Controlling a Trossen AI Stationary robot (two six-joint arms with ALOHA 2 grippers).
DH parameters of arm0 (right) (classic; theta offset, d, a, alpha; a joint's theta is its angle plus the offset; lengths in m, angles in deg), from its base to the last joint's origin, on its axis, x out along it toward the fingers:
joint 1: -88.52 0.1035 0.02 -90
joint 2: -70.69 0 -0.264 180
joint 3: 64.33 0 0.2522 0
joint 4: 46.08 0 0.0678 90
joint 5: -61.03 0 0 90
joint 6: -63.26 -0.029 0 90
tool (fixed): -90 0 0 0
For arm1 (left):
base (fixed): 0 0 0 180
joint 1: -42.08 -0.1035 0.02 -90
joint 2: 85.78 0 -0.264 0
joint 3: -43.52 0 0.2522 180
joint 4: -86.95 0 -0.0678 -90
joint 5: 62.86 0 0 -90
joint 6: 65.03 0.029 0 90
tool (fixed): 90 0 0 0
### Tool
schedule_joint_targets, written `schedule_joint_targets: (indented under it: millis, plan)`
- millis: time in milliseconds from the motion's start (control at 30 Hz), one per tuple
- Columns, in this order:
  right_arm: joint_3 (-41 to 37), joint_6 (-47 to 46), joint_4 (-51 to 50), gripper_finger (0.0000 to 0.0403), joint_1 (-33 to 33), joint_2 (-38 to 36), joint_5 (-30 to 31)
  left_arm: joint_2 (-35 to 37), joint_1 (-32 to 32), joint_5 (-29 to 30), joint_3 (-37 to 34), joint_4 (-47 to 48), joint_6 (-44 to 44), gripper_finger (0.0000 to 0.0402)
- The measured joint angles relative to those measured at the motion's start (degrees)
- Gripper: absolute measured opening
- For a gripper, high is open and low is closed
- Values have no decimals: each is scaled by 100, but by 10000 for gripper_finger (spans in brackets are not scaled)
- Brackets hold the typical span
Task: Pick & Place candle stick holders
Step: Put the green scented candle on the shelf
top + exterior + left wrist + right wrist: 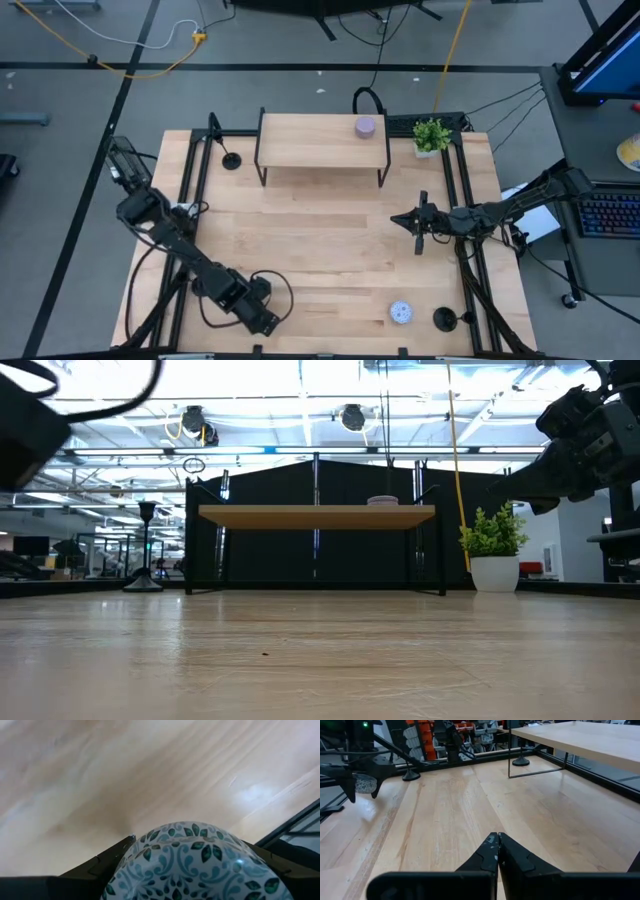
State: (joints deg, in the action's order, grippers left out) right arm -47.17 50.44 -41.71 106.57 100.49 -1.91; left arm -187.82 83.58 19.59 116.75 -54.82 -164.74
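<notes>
One black candle stick holder (231,160) stands on its disc base at the far left, beside the shelf's leg; it also shows in the low view (146,550) and the right wrist view (521,761). Another holder (445,319) stands at the near right. A third stands at the near left, mostly hidden by my left arm in the high view. My left gripper (268,322) is at the near left, shut on a round puck with a teal leaf pattern (190,865). My right gripper (397,218) is shut and empty over the table's right half; it also shows in its wrist view (497,845). My left gripper pinches the patterned puck between its two fingers, one finger (107,862) on each side of its round wall (135,852). In the right wrist view the puck (365,782) sits in the gripper above the table top, clear of it.
A low wooden shelf (322,140) stands at the far middle with a lavender puck (366,126) on it. A potted plant (432,135) stands at the far right. A pale patterned puck (401,313) lies near the near right holder. Black frame rails run along both sides.
</notes>
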Motion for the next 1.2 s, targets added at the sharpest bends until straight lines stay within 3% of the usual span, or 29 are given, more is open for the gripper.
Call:
schedule_joint_targets:
  millis: [900, 1200]
  plan:
    - [0, 2, -1, 0, 2, -1, -14, 5, -1966, -323, 7, -418, 2782, 282]
    - [0, 2, -2, 0, 2, -1, -14, 5, -2546, -812, 7, -418, 3955, 282]
